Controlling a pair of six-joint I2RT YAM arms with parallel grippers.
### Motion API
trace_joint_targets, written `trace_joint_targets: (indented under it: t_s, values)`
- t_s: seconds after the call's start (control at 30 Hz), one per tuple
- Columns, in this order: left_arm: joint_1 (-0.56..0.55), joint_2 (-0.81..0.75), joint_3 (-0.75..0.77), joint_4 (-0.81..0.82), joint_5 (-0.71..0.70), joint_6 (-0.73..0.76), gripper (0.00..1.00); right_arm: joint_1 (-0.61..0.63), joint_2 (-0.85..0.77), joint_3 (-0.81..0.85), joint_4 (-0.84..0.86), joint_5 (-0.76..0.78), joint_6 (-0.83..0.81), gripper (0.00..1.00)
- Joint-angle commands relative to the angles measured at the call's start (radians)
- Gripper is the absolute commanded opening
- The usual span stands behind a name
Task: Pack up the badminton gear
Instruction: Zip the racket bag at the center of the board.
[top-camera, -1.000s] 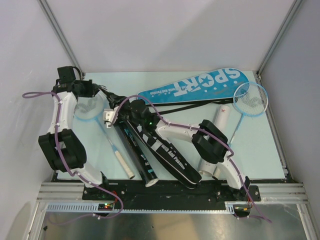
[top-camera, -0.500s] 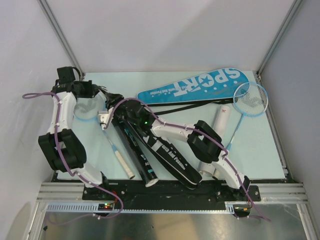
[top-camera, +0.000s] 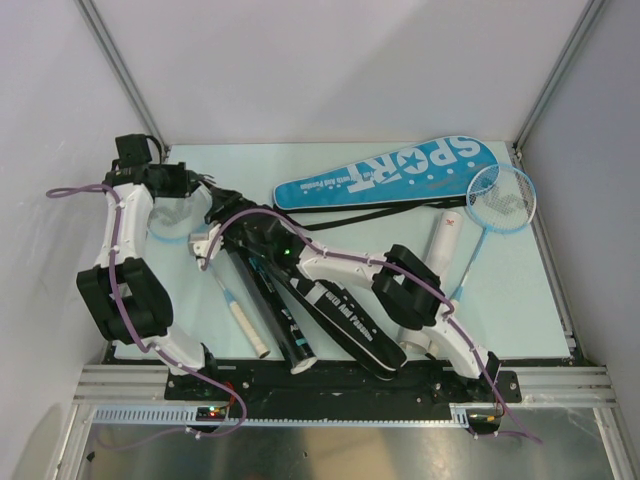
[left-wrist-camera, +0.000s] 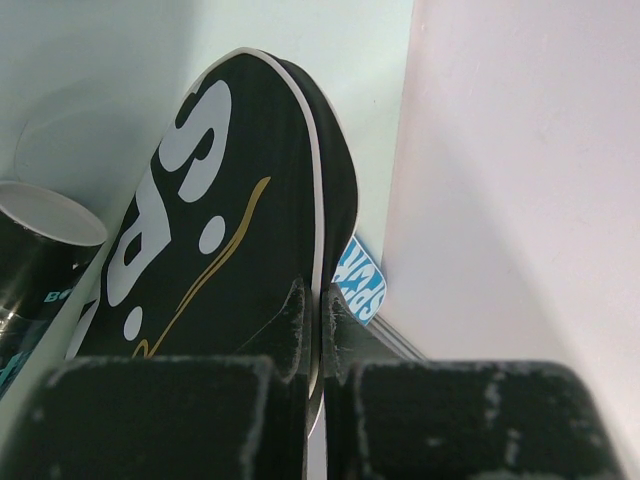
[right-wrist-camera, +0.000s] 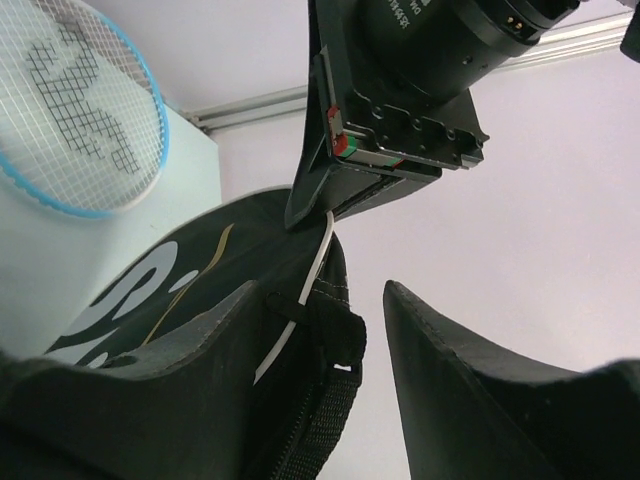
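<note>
Pinching down hard, the left tool (left-wrist-camera: 320, 322) is clamped shut on the white-piped rim of the black cover (left-wrist-camera: 220, 230), right at its wide end. The right tool (right-wrist-camera: 325, 300) sits nose to nose with it, jaws standing apart. The cover's zip edge and webbing strap lie against one finger with a clear gap to the other, so nothing is gripped on that side yet. To me the step in hand is getting this cover's mouth opened. Just off to the side of the right tool lies the light-blue racket (right-wrist-camera: 70, 110), head flat on the worktop (top-camera: 520, 290), handy enough to be the one going in. Alongside the cover, back toward the arm bases, runs the black tube (top-camera: 283, 325). Well away from both tools are the blue SPORT cover (top-camera: 390, 172), the white tube (top-camera: 440, 250) and the second racket (top-camera: 500, 197), none of it packed. Next, I'd say, the right tool needs to close on the free lip opposite the left tool's pinch and draw it away gently, because the fabric looks floppy and the two tools are crowded together.
</note>
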Motion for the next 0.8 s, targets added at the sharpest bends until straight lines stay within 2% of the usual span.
trace_joint_targets:
  t_s: [0.0, 0.3, 0.4, 0.53, 0.6, 0.67, 0.77]
  values:
    - [0.005, -0.058, 0.053, 0.001, 0.07, -0.052, 0.0, 0.003, -0.006, -0.025, -0.071, 0.096, -0.084, 0.57]
    - [0.005, -0.052, 0.055, -0.004, 0.065, -0.05, 0.0, 0.023, 0.009, 0.015, -0.142, 0.169, -0.076, 0.58]
    - [0.005, -0.058, 0.052, -0.007, 0.054, -0.062, 0.0, 0.017, 0.027, 0.048, -0.151, 0.18, -0.069, 0.54]
    - [0.004, -0.074, 0.037, -0.013, 0.038, -0.085, 0.0, 0.003, 0.039, 0.081, -0.132, 0.162, -0.028, 0.23]
    - [0.002, -0.077, 0.032, -0.014, 0.041, -0.097, 0.0, -0.004, 0.037, 0.09, -0.122, 0.132, 0.007, 0.11]
    - [-0.001, -0.081, 0.025, -0.018, 0.045, -0.108, 0.0, -0.016, 0.026, 0.093, -0.121, 0.09, 0.074, 0.03]
    - [-0.002, -0.086, 0.011, -0.021, 0.059, -0.121, 0.0, -0.035, 0.003, 0.086, -0.124, 0.026, 0.175, 0.0]
